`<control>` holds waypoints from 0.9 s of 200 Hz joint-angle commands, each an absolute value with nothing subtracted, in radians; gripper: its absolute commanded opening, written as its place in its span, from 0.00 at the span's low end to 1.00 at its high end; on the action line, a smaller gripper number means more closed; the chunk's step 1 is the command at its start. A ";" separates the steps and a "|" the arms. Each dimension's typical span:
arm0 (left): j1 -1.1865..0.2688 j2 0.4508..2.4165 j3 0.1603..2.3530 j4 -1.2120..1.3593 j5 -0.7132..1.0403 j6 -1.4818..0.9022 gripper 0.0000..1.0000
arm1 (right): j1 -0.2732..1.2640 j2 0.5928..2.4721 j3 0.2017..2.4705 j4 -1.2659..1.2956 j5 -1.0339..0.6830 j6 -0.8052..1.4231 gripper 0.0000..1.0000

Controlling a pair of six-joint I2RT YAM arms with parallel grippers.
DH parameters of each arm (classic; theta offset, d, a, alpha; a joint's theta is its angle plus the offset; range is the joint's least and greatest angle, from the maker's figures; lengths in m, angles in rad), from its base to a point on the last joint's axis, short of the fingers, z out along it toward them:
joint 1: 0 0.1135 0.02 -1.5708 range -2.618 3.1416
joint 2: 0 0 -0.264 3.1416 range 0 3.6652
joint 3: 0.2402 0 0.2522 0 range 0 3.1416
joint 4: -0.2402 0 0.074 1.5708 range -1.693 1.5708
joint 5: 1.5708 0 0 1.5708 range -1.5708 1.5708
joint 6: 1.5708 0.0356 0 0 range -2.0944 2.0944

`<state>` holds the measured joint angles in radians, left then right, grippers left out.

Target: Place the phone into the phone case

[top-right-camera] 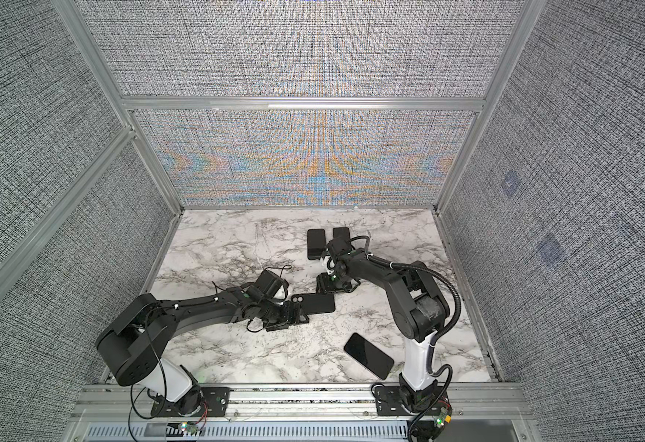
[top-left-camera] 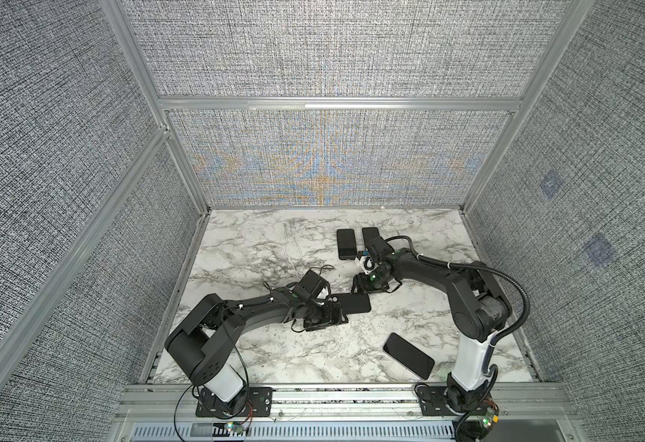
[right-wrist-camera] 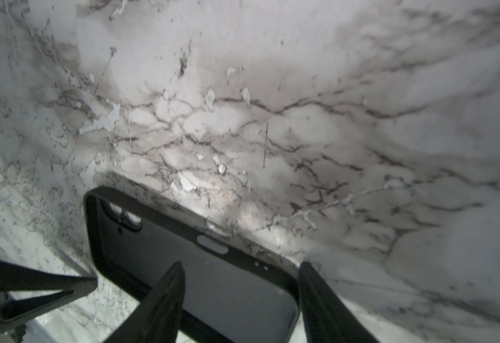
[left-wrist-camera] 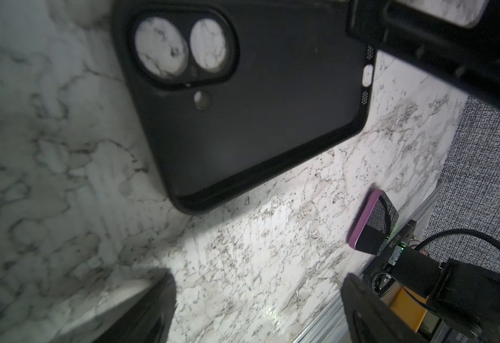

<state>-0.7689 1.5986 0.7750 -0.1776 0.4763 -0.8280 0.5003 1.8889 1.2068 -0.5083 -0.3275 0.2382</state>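
One matte black phone case [top-left-camera: 354, 304], rounded corners, veined marble tabletop [top-left-camera: 259, 245]

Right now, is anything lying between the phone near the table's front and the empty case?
Nothing visible does: only bare marble table lies between the phone and the phone case, which lies open side up.

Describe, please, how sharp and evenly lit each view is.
In a top view the back wall shows coloured moiré; in the left wrist view the phone case is soft around its lens cut-outs; in the right wrist view the marble table is blurred at the edges, with a bright patch beside the case.
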 commanded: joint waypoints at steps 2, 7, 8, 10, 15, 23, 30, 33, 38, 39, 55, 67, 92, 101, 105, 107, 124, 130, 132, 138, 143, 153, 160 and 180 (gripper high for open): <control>-0.767 1.600 0.768 -0.161 0.465 -0.828 0.88 | 0.512 1.858 1.161 -0.522 -0.367 0.250 0.63; -0.767 1.599 0.766 -0.161 0.461 -0.830 0.88 | 0.516 1.846 1.149 -0.522 -0.371 0.252 0.63; -0.767 1.600 0.765 -0.159 0.460 -0.830 0.88 | 0.516 1.845 1.148 -0.522 -0.371 0.253 0.63; -0.766 1.599 0.763 -0.158 0.459 -0.831 0.88 | 0.518 1.840 1.143 -0.522 -0.373 0.255 0.63; -0.765 1.594 0.761 -0.157 0.455 -0.832 0.88 | 0.524 1.832 1.132 -0.521 -0.376 0.257 0.63; -0.764 1.589 0.756 -0.156 0.448 -0.834 0.88 | 0.532 1.816 1.115 -0.519 -0.380 0.262 0.63; -0.762 1.583 0.753 -0.155 0.441 -0.836 0.88 | 0.543 1.804 1.101 -0.518 -0.383 0.267 0.63; -0.761 1.580 0.752 -0.155 0.437 -0.836 0.88 | 0.547 1.799 1.096 -0.517 -0.385 0.268 0.62; -0.758 1.576 0.748 -0.154 0.433 -0.837 0.88 | 0.557 1.791 1.086 -0.514 -0.389 0.271 0.62; -0.758 1.576 0.747 -0.154 0.432 -0.837 0.88 | 0.558 1.790 1.084 -0.514 -0.390 0.271 0.62; -0.745 1.559 0.738 -0.154 0.422 -0.840 0.88 | 0.591 1.766 1.055 -0.507 -0.391 0.288 0.61; -0.732 1.548 0.730 -0.156 0.416 -0.841 0.88 | 0.618 1.752 1.035 -0.501 -0.390 0.308 0.61; -0.705 1.521 0.710 -0.159 0.410 -0.841 0.88 | 0.675 1.718 1.002 -0.476 -0.384 0.358 0.61; -0.698 1.514 0.705 -0.159 0.410 -0.839 0.87 | 0.695 1.708 0.960 -0.469 -0.379 0.375 0.61; -0.695 1.513 0.703 -0.160 0.411 -0.837 0.87 | 0.703 1.704 0.953 -0.464 -0.378 0.384 0.61; -0.693 1.513 0.703 -0.161 0.410 -0.837 0.87 | 0.708 1.702 0.951 -0.462 -0.377 0.388 0.61; -0.683 1.507 0.703 -0.164 0.414 -0.833 0.87 | 0.736 1.677 0.935 -0.462 -0.357 0.414 0.60; -0.683 1.507 0.704 -0.163 0.416 -0.832 0.88 | 0.745 1.663 0.932 -0.476 -0.332 0.424 0.60; -0.681 1.508 0.704 -0.164 0.416 -0.831 0.88 | 0.748 1.656 0.931 -0.482 -0.325 0.427 0.60; -0.681 1.508 0.705 -0.164 0.418 -0.831 0.87 | 0.754 1.632 0.927 -0.499 -0.298 0.438 0.60; -0.680 1.507 0.707 -0.163 0.420 -0.830 0.87 | 0.758 1.610 0.921 -0.518 -0.273 0.448 0.60; -0.680 1.507 0.707 -0.165 0.423 -0.829 0.87 | 0.767 1.546 0.902 -0.549 -0.232 0.476 0.60; -0.680 1.506 0.708 -0.167 0.425 -0.827 0.88 | 0.772 1.501 0.877 -0.567 -0.215 0.498 0.60; -0.680 1.503 0.712 -0.176 0.425 -0.818 0.88 | 0.791 1.370 0.797 -0.626 -0.187 0.571 0.60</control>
<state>-0.6819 1.5093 0.7048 -0.1619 0.4221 -0.8368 0.7708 1.4757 0.8589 -0.5121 -0.2653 0.4660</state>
